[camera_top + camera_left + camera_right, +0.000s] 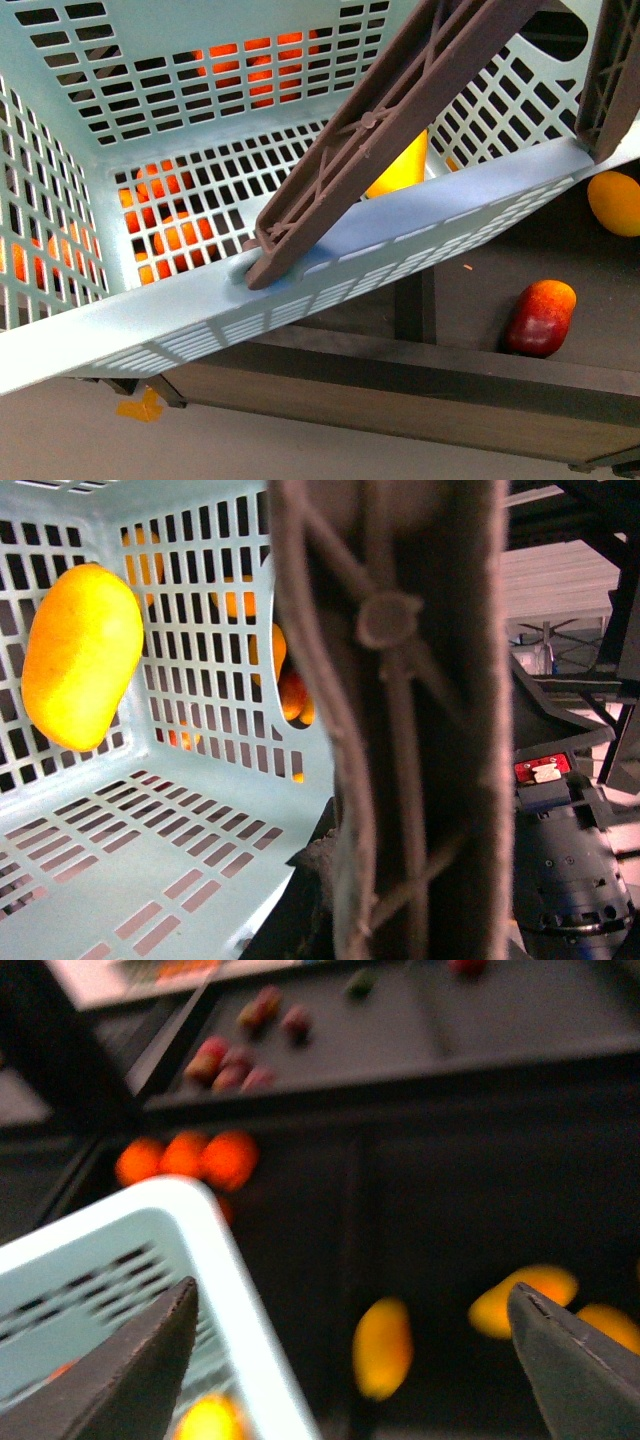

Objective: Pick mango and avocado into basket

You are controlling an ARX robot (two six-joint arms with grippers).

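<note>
My right gripper (352, 1295) gapes wide, empty; left gripper I cannot tell; mango (403, 168) sits in basket (400, 240) at one o'clock.

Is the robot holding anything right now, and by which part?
Right gripper: open, empty. Left gripper is not visible; the handle of the basket fills its camera, so a hold there cannot be told.

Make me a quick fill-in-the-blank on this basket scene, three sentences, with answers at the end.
1. The basket has a swing handle coloured ___.
2. One mango sits ___ the basket, against its lattice wall.
3. The right gripper is wide ___, holding nothing.
Missing words: brown; inside; open.
</note>
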